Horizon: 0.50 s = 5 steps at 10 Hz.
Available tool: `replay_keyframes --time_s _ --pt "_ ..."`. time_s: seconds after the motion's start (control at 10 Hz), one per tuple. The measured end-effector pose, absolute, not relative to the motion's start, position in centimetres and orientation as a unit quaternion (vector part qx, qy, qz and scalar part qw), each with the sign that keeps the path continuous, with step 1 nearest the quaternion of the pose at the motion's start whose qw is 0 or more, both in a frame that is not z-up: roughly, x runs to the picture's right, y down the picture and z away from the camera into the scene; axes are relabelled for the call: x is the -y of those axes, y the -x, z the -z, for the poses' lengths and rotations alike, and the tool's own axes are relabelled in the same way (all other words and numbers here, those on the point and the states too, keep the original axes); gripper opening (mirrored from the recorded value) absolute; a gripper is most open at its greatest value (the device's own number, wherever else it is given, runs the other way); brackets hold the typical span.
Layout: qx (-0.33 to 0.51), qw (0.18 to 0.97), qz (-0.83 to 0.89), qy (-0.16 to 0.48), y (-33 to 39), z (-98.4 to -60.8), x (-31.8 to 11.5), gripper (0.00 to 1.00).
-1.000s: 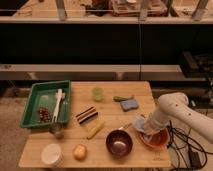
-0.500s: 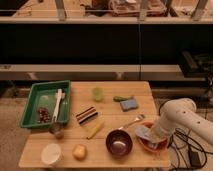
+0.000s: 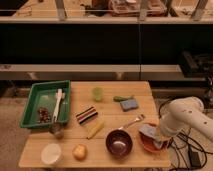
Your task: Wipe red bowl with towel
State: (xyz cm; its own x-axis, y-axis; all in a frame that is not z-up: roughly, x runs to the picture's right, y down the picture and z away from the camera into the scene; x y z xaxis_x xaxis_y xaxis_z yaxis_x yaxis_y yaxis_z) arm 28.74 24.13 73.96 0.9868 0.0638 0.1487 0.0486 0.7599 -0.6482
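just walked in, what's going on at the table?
The robot's arm is bent down over the red bowl at the front right corner of the table as the camera sees it. Its end effector is in the bowl, holding a grey towel, so it looks mid-wipe. The dark bowl beside it and the green tray are not being handled.

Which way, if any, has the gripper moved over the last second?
Yes: the gripper, holding the towel in the red bowl, has slid slightly right, away from the dark bowl.
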Motion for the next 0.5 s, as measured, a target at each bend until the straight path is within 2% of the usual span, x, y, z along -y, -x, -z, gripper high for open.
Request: replay_keyframes --time_s 0.5 --pt "0.071 0.939 0.008 0.337 -27.9 -77.0 -21.4 0.0"
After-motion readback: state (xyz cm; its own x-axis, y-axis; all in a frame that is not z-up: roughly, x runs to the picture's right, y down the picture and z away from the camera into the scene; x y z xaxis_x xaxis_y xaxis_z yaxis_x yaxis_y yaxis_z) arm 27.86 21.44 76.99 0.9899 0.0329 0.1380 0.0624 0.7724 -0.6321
